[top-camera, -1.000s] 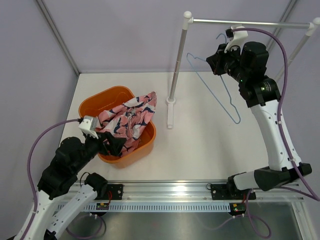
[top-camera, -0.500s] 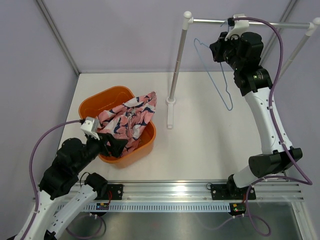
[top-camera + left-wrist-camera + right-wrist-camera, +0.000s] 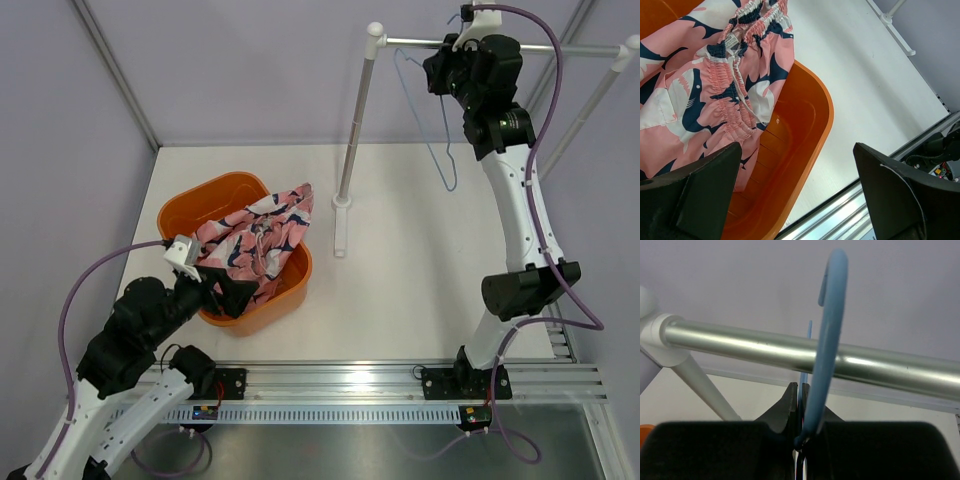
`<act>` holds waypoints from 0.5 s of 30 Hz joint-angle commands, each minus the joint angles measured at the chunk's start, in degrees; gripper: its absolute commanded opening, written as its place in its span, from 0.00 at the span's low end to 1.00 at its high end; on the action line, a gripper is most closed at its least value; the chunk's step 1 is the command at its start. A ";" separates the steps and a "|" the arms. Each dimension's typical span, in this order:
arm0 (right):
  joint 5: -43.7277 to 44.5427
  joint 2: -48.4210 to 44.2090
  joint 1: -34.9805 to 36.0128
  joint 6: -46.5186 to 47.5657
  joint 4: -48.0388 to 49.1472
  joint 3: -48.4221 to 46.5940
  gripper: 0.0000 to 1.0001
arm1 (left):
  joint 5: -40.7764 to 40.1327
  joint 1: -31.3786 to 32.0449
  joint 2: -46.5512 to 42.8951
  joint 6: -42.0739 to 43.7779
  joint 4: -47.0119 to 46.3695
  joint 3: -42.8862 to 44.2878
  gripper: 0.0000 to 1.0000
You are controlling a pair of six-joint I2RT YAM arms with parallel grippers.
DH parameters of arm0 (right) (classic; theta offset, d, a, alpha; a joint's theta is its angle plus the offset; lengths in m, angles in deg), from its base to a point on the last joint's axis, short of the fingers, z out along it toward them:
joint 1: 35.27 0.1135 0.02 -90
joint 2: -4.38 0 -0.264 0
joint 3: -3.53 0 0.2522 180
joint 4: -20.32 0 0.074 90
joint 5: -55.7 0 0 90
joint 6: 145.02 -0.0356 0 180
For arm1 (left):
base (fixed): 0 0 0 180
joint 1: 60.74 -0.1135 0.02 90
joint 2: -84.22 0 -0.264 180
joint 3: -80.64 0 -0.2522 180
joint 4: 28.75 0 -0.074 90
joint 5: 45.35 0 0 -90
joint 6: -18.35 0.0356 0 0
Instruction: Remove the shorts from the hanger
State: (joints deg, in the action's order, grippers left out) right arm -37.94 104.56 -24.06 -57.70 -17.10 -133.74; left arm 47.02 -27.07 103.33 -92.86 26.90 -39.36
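**Shorts in the basket, bare hanger up at the rail**

My right gripper [image 3: 802,396] is raised high at the back right, its fingers pressed together on the hanger [image 3: 829,330], pinching the thin blue wire just below the hook. From my wrist the hook curves up across the silver rail [image 3: 730,342]; whether it touches the rail I cannot tell. The hanger carries no cloth, and its triangle hangs down from my grip above the white table [image 3: 400,270].

My left gripper [image 3: 795,185] is spread wide and holds nothing, hovering over the near side of the orange basket [image 3: 182,208]. The shorts [image 3: 258,232] lie bunched in that basket, waistband and drawstring showing, one end lapping over the rim, well apart from the hanger.
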 commanded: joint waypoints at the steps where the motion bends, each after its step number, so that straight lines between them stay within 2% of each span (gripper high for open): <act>1: -0.31 3.34 -0.83 -2.33 -1.20 -6.30 0.00 | 0.00 0.52 -0.39 0.03 -2.43 -0.18 0.99; 7: -0.67 8.27 -0.92 -3.91 -4.90 -12.20 0.00 | -0.26 0.96 -0.31 0.03 -2.34 -0.18 0.99; 15: 1.61 6.52 -0.92 -4.88 -3.59 -4.92 0.00 | -0.44 1.49 -0.39 0.03 -2.34 -0.18 0.99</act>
State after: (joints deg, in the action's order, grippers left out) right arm -37.96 113.00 -24.54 -61.59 -22.11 -141.01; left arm 46.82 -26.04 103.33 -92.88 26.92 -39.36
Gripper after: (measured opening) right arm 0.099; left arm 0.988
